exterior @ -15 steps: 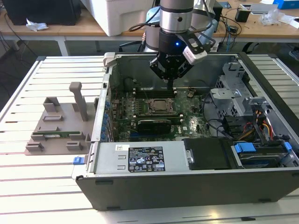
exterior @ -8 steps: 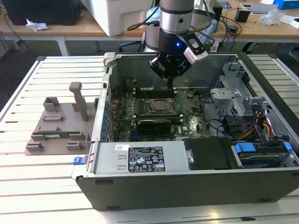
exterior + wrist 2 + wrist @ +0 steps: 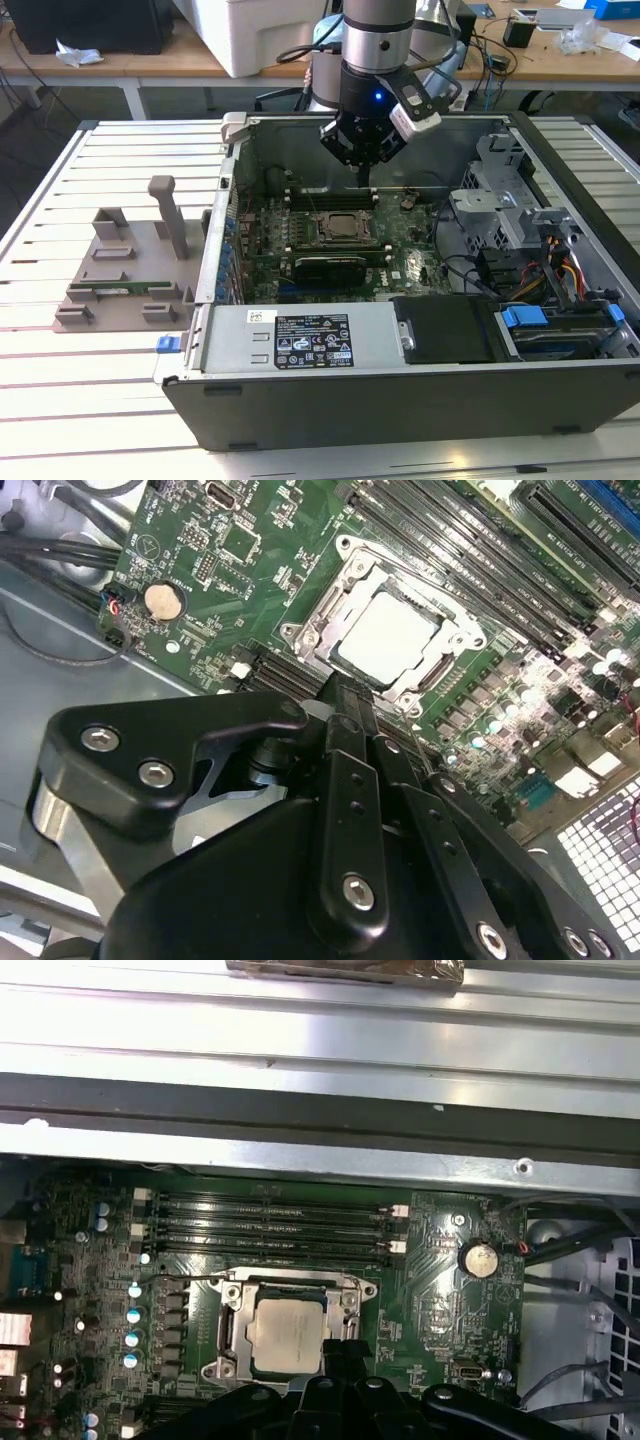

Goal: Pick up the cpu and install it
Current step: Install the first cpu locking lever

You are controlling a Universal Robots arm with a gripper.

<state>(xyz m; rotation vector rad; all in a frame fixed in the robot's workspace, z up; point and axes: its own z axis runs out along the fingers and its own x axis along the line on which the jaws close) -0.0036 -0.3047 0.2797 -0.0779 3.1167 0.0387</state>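
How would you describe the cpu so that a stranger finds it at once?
Look inside the open computer case, at the green motherboard. In its metal socket frame, beside the long black memory slots, lies the cpu: the only plain silver square there.

The cpu (image 3: 287,1333) is pale silver-grey, on a green board (image 3: 440,1290) with black slots (image 3: 270,1222). The gripper (image 3: 365,178) is black. The table (image 3: 100,400) is silver-white with dark stripes; the clip (image 3: 523,318) is blue.
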